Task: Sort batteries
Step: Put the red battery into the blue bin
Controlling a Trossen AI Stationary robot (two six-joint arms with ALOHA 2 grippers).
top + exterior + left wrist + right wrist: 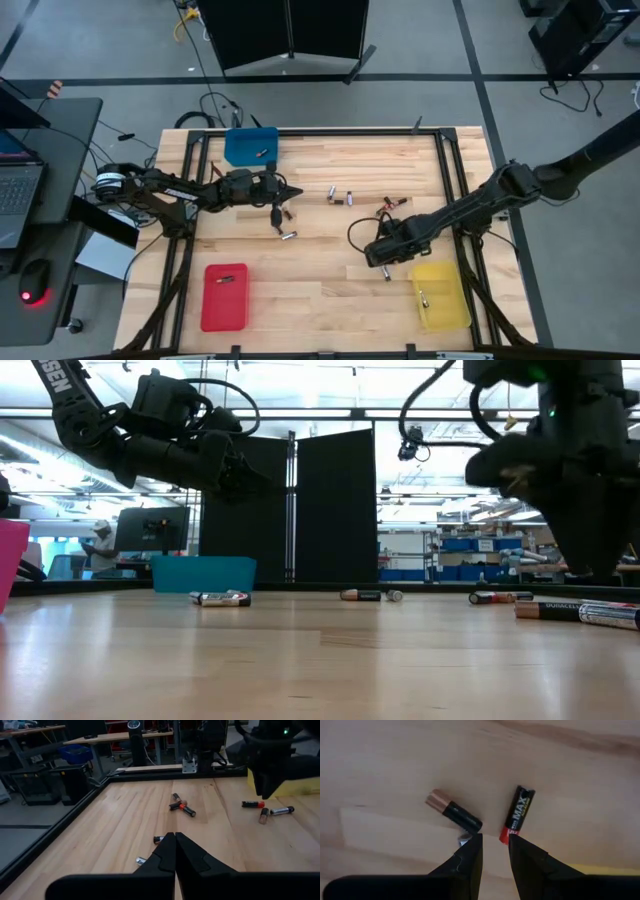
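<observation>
over 2 batteries [470, 816], right gripper [495, 842] jaws parted; left gripper [175, 837] clenched, empty.

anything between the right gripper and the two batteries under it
Nothing visible. The right gripper hangs, fingers parted, just above a black copper-capped battery and a black-and-red battery, with a third battery's silvery end and the yellow bin's edge close by.
</observation>
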